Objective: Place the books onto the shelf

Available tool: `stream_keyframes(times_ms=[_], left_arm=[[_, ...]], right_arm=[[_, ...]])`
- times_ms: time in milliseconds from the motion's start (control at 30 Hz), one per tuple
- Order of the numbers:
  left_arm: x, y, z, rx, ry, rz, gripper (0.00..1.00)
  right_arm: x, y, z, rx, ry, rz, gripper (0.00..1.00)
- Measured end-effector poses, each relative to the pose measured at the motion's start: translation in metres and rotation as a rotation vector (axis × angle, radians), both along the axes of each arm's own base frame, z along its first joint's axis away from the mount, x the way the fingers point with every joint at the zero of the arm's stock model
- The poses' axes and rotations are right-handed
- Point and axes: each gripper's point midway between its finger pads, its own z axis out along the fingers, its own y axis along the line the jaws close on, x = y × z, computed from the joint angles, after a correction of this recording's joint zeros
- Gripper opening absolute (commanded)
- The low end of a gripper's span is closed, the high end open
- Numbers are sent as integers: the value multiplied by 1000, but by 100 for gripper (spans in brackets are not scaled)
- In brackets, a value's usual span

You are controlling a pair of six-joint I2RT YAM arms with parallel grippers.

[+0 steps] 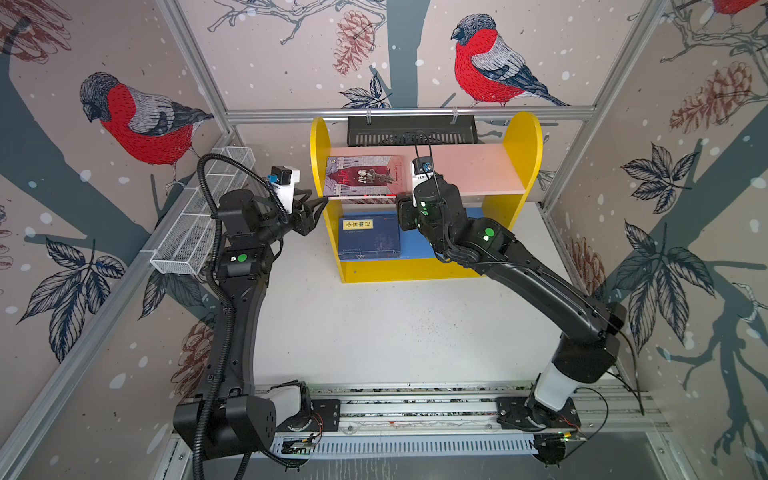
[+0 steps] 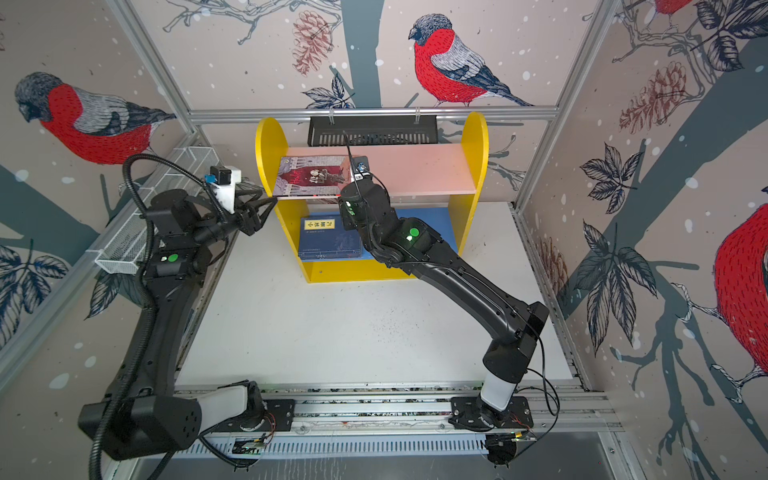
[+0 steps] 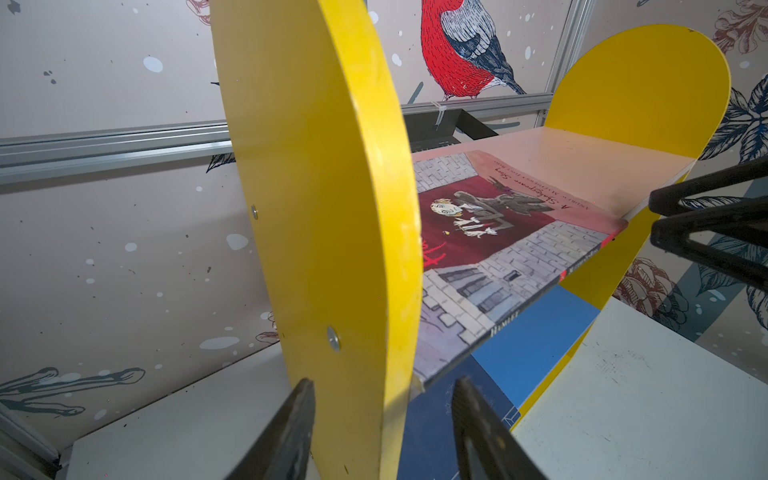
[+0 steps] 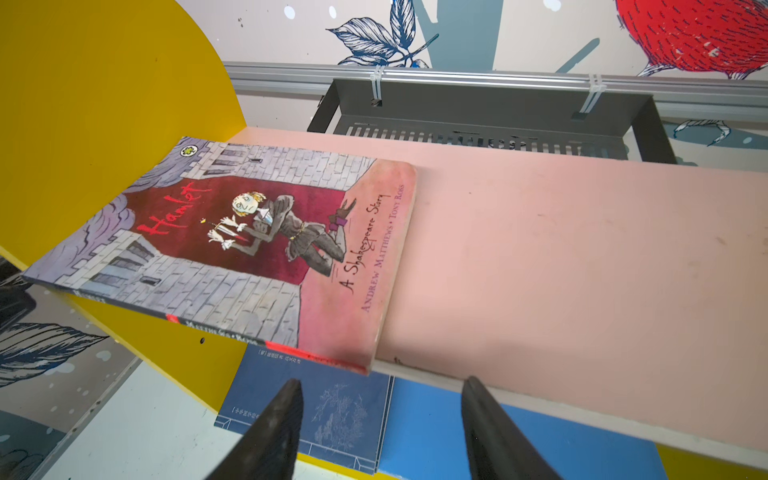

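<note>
**Left tool [image 1: 316, 214] and right tool [image 4: 382, 382]: both spread, nothing pinched**

Left tool sits at the left outer side of the small two-tier wooden shelf [image 1: 524, 137], which has yellow rounded side panels, a pink upper board and a blue lower board. Jaws stand apart. In the left wrist view its fingers [image 3: 291, 432] show on either side of the yellow panel's front edge. Contact with the panel cannot be told.

Right tool hangs just in front of the pink board's front edge, near the middle of the shelf. Jaws stand apart and empty, with one fingertip [image 4: 291, 399] over the lower tier. Both top views hide this tool under its own wrist.

The red-and-grey "Hamlet" paperback with a cartoon figure [image 1: 361, 176] lies flat, cover up, at the left end of the pink board. It sits close to the yellow panel, and its spine edge juts slightly past the board's front.

A dark navy paperback with a yellow title label [image 1: 370, 237] lies flat on the blue board below. Page edges under it hint at a stack, but the count is not legible.

The shelf stands at the back of the white tabletop [image 1: 395, 332]. A black slotted basket [image 1: 411, 131] hangs on the rail behind it. A white wire-mesh tray [image 1: 199, 224] hangs on the left wall.
</note>
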Motion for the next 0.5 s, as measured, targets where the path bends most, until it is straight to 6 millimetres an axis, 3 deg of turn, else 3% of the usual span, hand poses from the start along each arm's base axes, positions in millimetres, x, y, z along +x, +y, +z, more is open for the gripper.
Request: stream_keyframes(times_ms=[500], left_arm=[[1, 0, 0, -12, 4, 2, 53]], right_arm=[[11, -1, -7, -23, 13, -19, 62]])
